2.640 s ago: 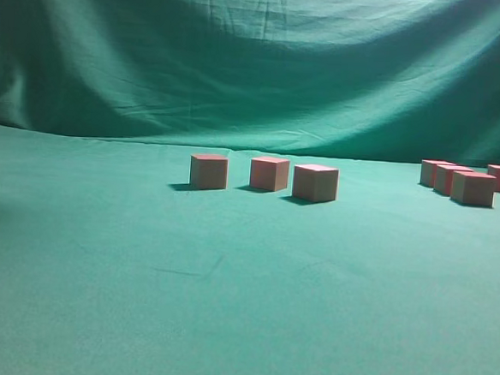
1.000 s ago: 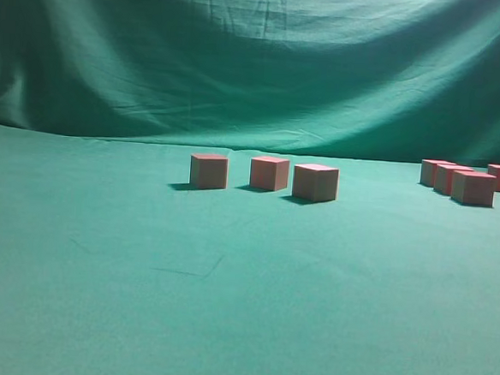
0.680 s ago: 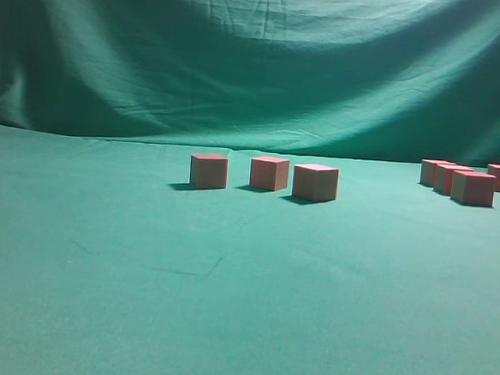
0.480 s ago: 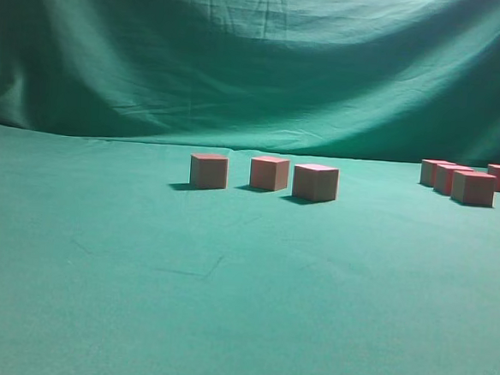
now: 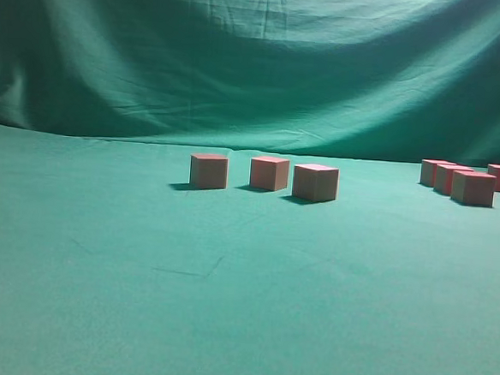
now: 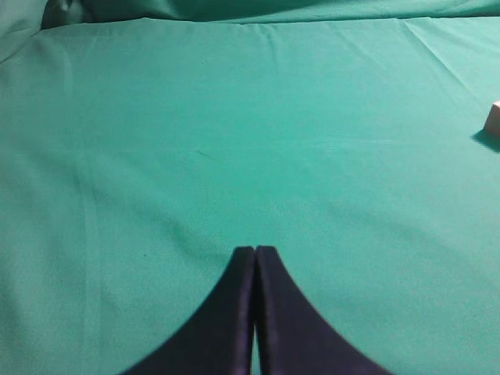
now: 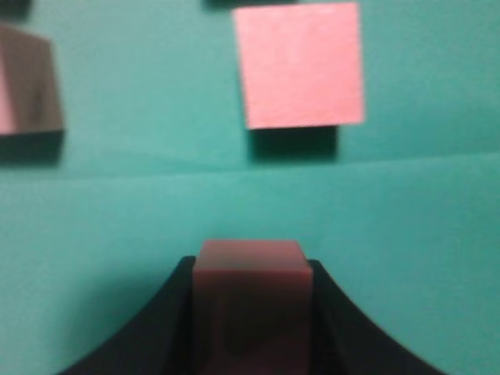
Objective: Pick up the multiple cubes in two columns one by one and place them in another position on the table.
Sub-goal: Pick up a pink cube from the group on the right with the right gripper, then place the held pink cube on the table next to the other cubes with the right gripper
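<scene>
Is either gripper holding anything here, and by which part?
The right gripper has a small reddish-pink cube between its fingers, which flank the cube's two opposite side faces. The left gripper is shut and holds nothing.

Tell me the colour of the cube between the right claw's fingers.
Reddish-pink cube; it shows best in the right wrist view.

Three salmon-topped cubes (image 5: 269, 173) sit upright in a loose row at mid-table (image 5: 224, 306). Five more cubes (image 5: 472, 188) cluster at its right edge. Another cube (image 7: 250, 301) sits clamped between black jaws.
</scene>
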